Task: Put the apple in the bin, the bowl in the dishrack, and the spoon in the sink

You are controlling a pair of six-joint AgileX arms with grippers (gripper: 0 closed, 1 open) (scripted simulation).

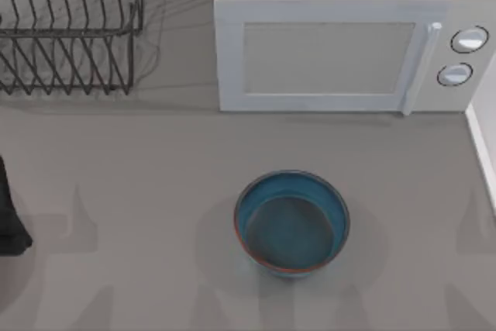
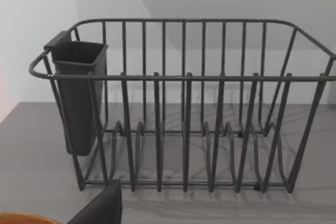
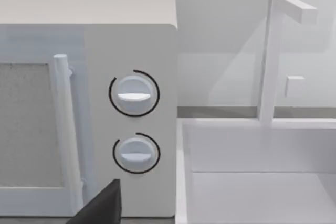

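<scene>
At the table's far left edge, a dark part of the left arm [image 1: 9,218] juts into the top view, low and parked; gripper state: cannot tell. A dark finger [image 2: 100,208] sits at the lower edge of the left wrist view, facing the rack.

Rack [image 1: 70,32]: back left corner of the table [image 1: 124,191], black wire, upright. A dark cup [image 2: 79,95] hangs on one end of it.

Bowl [image 1: 291,222]: upright on the grey table, centre front, blue inside, reddish rim. Well apart from the rack, in front of the microwave.

Microwave [image 1: 341,52]: white, at the back, door shut, two dials [image 1: 462,56] on its right side.

Right wrist view: a dark finger [image 3: 102,205] at the lower edge, before the microwave; spread or pressed together, cannot tell. White sink [image 3: 257,182] with faucet [image 3: 273,51] just beside the microwave. Wall behind is plain white.
</scene>
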